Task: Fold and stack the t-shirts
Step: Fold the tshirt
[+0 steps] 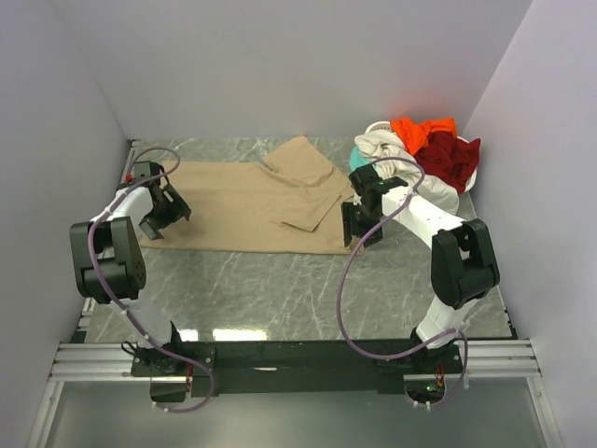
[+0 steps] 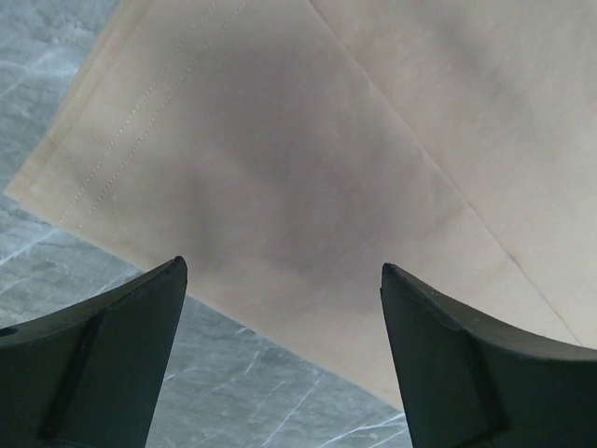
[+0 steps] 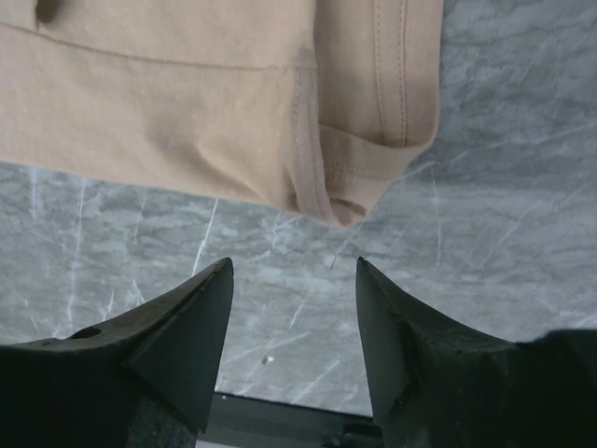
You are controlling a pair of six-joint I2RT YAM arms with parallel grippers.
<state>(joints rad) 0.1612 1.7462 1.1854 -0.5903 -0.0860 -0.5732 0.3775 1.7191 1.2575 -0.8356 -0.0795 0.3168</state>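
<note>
One of five shirts is under way, none stacked. Left pincer (image 2: 280, 271) hovers wide open over the left edge of the tan t-shirt (image 1: 252, 210), spread partly folded on the marble surface (image 1: 280, 289). Right pincer (image 3: 294, 266) hovers wide at its right corner. Far right, the heap of cream-white, orange, dark red and teal t-shirts (image 1: 424, 149) lies unfolded.

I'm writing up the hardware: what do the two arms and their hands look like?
The left arm and right arm: white segments, bulky black joints, a purple cable looping along each. The left hand and right hand: black, with two wedge-shaped fingers tapering to points.
</note>
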